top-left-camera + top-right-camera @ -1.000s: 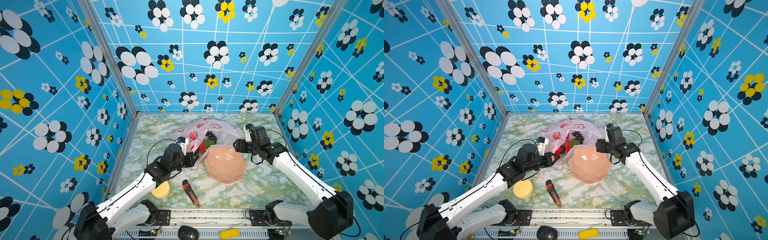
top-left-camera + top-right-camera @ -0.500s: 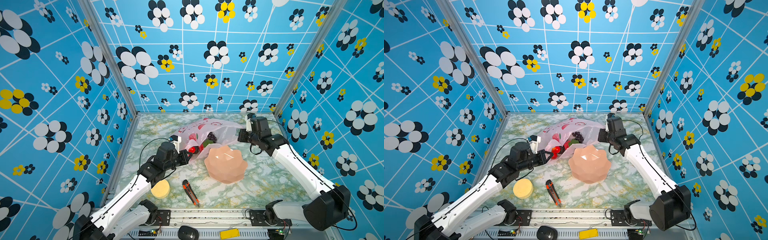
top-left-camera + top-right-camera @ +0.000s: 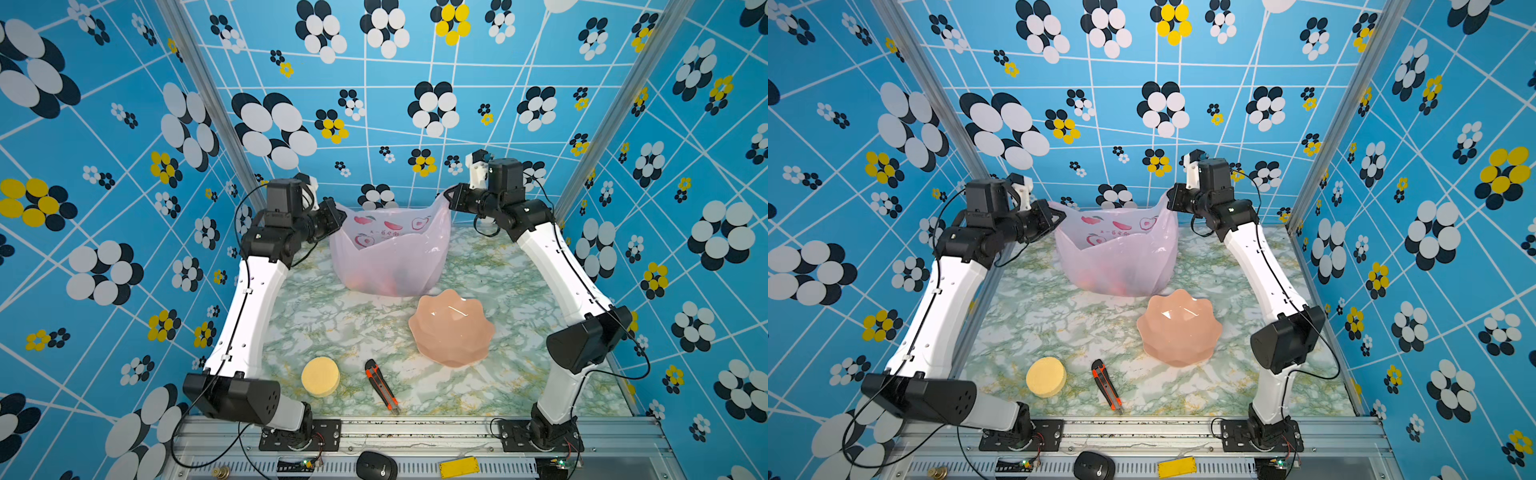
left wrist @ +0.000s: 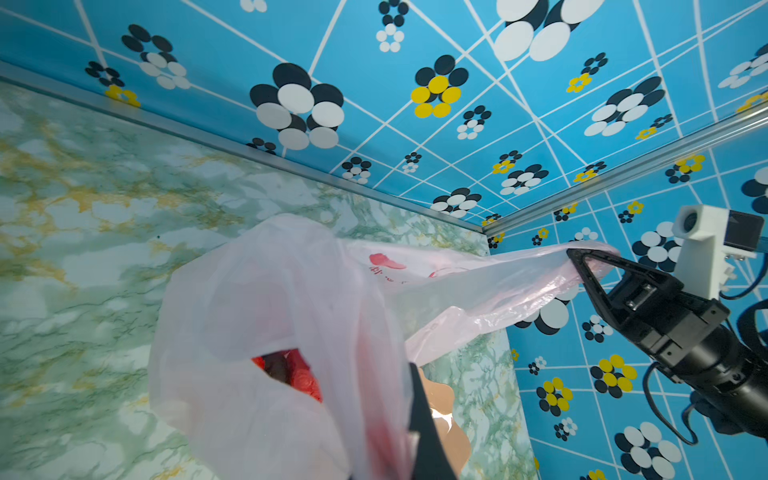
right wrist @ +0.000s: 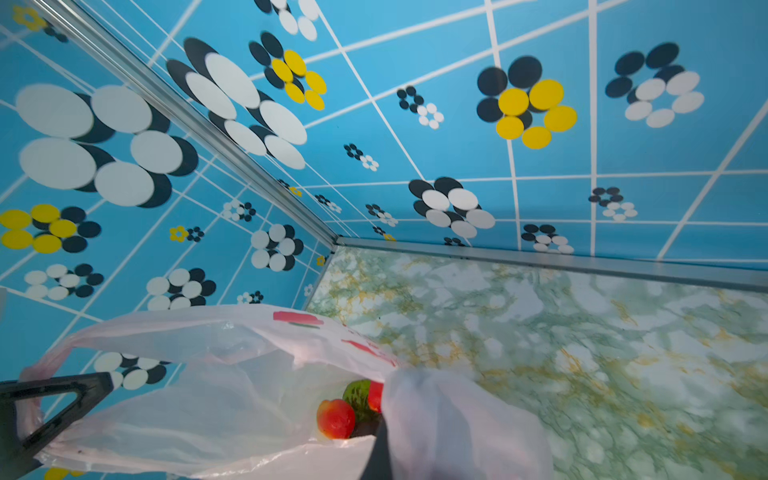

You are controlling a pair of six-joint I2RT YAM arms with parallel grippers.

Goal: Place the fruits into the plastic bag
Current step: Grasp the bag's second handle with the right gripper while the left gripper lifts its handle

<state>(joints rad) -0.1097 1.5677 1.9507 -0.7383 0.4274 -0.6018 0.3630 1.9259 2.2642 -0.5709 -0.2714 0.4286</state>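
Observation:
The pale pink plastic bag [image 3: 390, 257] [image 3: 1117, 257] hangs upright between my two raised grippers, its bottom clear of the table. My left gripper [image 3: 341, 214] [image 3: 1061, 215] is shut on its left handle. My right gripper [image 3: 449, 195] [image 3: 1169, 199] is shut on its right handle. The fruits lie at the bottom of the bag and show as a reddish blur [image 3: 386, 284] through the plastic. Bumpy red fruits [image 4: 297, 372] show through the mouth in the left wrist view. A yellow-red mango [image 5: 336, 417] and a green fruit [image 5: 356, 395] show in the right wrist view.
A salmon-pink scalloped bowl [image 3: 451, 328] [image 3: 1179, 328] stands empty in front of the bag, to the right. A round pale yellow sponge [image 3: 320, 376] and an orange utility knife [image 3: 381, 386] lie near the front edge. Patterned blue walls enclose the table.
The right gripper has shut on the bag's handle. Both arms have risen and drawn the bag up from lying on the table to hanging upright, with the fruits sunk to its bottom.

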